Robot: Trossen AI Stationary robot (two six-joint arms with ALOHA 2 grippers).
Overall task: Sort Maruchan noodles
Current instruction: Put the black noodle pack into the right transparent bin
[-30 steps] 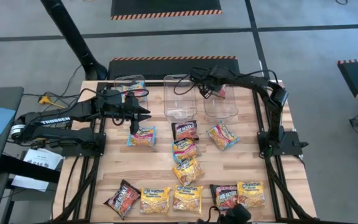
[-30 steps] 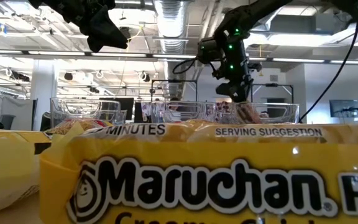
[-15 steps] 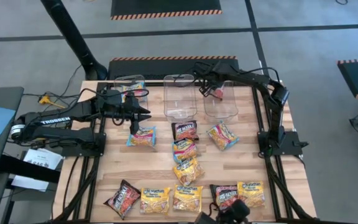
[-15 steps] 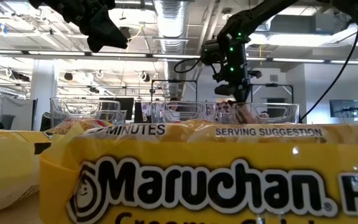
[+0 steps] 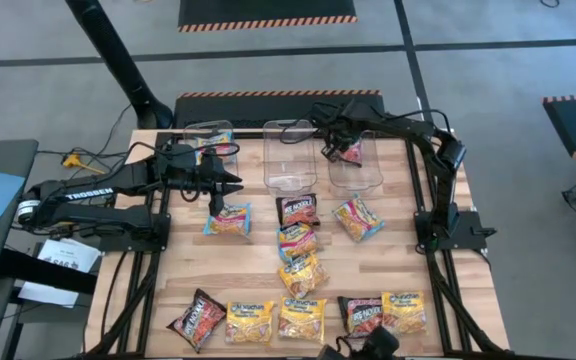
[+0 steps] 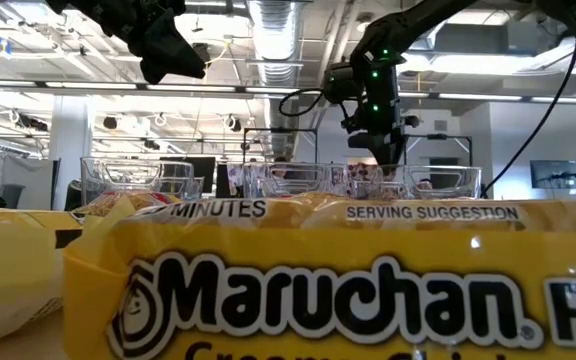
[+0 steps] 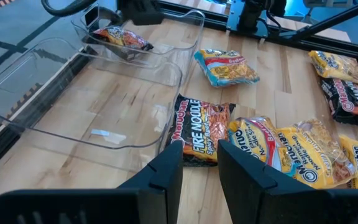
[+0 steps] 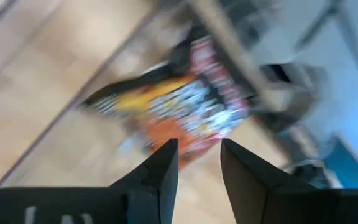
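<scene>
Right hand (image 5: 335, 146), fingers parting, is hovering over black-red packet (image 5: 350, 151) lying in right bin (image 5: 368, 178); left hand (image 5: 230, 184), half-parted, empty, waiting; packet is clear of the rim.

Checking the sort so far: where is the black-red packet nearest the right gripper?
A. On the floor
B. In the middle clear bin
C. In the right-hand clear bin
C: the black-red packet lies inside the right-hand clear bin, just below the right gripper, whose fingers are apart.
</scene>
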